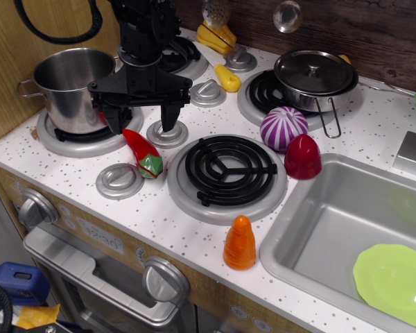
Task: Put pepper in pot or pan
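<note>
The red toy pepper with a green stem cap lies on the white counter between the front-left burner and the middle burner, stem end toward the front. The tall shiny steel pot stands open on the left burner, just left of the pepper. My black gripper hangs just above and behind the pepper with its two fingers spread wide, one beside the pot's base and one over a grey knob. It holds nothing.
A lidded shallow steel pan sits on the back right burner. A purple striped toy, a dark-red dome and an orange carrot stand around the middle burner. The sink at right holds a green plate.
</note>
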Controlling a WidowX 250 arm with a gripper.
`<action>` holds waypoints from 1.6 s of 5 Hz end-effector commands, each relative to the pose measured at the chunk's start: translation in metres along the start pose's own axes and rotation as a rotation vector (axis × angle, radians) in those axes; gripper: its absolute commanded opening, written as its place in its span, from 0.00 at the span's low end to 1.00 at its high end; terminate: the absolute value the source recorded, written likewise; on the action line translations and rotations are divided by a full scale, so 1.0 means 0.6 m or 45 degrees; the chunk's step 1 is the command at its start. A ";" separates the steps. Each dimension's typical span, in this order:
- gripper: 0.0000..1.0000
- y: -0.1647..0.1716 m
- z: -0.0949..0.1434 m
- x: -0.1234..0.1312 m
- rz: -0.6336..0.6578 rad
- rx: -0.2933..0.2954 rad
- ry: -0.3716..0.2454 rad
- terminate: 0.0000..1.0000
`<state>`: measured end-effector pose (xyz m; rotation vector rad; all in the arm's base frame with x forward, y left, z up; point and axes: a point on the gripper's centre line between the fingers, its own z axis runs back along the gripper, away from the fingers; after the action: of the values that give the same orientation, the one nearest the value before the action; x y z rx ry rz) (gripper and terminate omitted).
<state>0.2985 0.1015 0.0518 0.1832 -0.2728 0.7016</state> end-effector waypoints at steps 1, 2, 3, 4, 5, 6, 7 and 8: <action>1.00 0.000 0.000 0.000 0.000 0.000 0.000 0.00; 1.00 -0.005 -0.029 -0.005 0.016 -0.066 -0.010 0.00; 1.00 -0.009 -0.048 -0.011 0.038 -0.107 -0.007 0.00; 1.00 -0.009 -0.064 -0.018 0.057 -0.144 0.010 0.00; 0.00 -0.010 -0.060 -0.021 0.066 -0.130 0.021 0.00; 0.00 0.010 -0.008 -0.006 0.021 -0.047 0.053 0.00; 0.00 0.037 0.071 0.013 -0.051 0.130 0.109 0.00; 0.00 0.067 0.146 0.043 -0.172 0.332 0.116 0.00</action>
<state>0.2785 0.1432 0.1507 0.5437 -0.0646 0.5270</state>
